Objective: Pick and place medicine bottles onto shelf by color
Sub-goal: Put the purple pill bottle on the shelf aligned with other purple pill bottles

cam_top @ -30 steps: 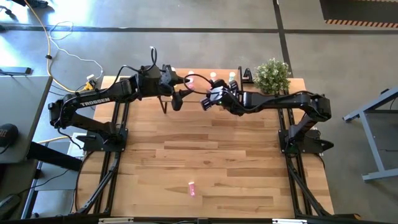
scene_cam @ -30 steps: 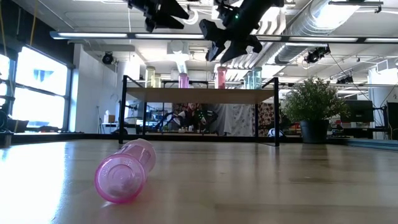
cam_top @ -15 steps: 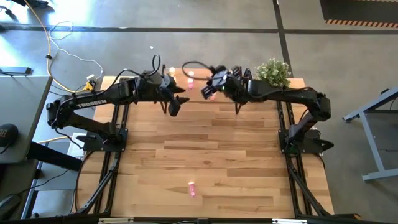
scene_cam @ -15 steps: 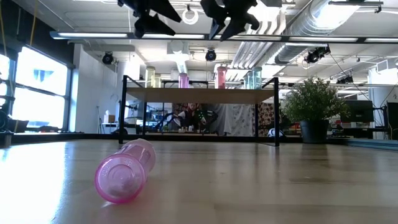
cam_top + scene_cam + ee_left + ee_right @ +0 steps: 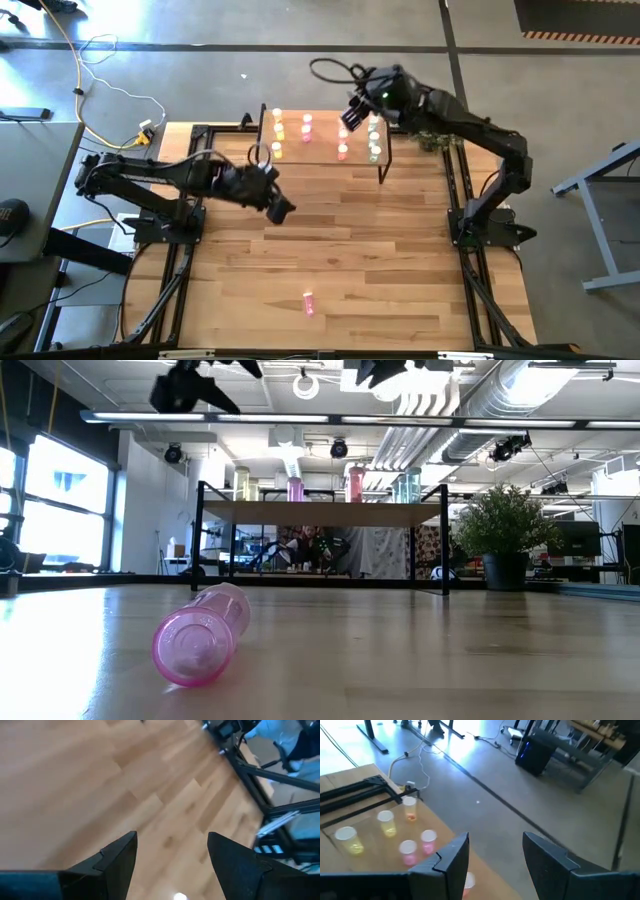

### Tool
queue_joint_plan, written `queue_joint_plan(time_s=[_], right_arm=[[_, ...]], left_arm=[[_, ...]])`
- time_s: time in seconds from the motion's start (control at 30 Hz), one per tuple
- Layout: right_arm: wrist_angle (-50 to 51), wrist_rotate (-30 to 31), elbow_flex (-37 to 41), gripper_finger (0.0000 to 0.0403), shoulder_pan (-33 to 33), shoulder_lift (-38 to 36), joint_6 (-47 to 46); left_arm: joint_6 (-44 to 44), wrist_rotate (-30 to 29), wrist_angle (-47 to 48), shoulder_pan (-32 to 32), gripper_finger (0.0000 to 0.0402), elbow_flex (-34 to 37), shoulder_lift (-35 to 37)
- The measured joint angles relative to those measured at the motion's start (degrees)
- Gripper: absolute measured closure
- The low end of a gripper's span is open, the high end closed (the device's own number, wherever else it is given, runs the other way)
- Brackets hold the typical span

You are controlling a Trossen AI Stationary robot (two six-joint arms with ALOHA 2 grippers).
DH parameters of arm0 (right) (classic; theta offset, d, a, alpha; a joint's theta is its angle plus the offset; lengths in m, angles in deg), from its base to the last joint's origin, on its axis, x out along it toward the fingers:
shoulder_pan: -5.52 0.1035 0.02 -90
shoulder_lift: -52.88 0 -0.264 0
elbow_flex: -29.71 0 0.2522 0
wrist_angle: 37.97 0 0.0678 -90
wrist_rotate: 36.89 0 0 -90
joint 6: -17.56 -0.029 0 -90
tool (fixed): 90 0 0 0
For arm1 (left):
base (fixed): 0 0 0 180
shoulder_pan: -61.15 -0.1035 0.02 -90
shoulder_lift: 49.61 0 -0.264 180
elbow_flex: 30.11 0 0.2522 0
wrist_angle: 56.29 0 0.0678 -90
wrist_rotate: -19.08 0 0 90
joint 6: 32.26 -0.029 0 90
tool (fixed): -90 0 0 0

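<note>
The shelf (image 5: 325, 142) stands at the table's far edge on thin dark legs. On it stand several medicine bottles in rows by color: yellow (image 5: 278, 130), pink (image 5: 306, 133), red-orange (image 5: 343, 151) and pale green (image 5: 375, 150). One pink bottle (image 5: 309, 303) lies on its side near the table's front edge (image 5: 200, 635). My left gripper (image 5: 284, 211) hangs open and empty over bare table in front of the shelf's left end (image 5: 172, 837). My right gripper (image 5: 351, 117) is high above the shelf, open and empty (image 5: 495, 837).
A potted plant (image 5: 505, 525) stands at the far right corner beside the shelf, partly under my right arm in the high view. Bare wood planks (image 5: 340, 250) stretch between the shelf and the lying pink bottle.
My left gripper has swung away from the shelf toward the table's near edge, sinking a little and rolling about its own line. My right gripper has risen well above the shelf and drawn toward the far edge. With both arms off it, the shelf's bottles now show. Both stayed open.
</note>
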Motion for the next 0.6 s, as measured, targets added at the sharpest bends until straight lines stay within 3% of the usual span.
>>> queue_joint_plan(time_s=[0.23, 0.6], right_arm=[[5.1, 0.0, -5.5, 0.0226, -2.4, 0.0, 5.5], [9.6, -0.6, -6.1, 0.0226, -4.7, 0.0, 6.3]], left_arm=[[18.7, -6.0, 0.2, 10.6, 0.0167, 0.0, -2.4], [45.4, -7.1, -2.5, 22.9, 0.0167, 0.0, -15.2]])
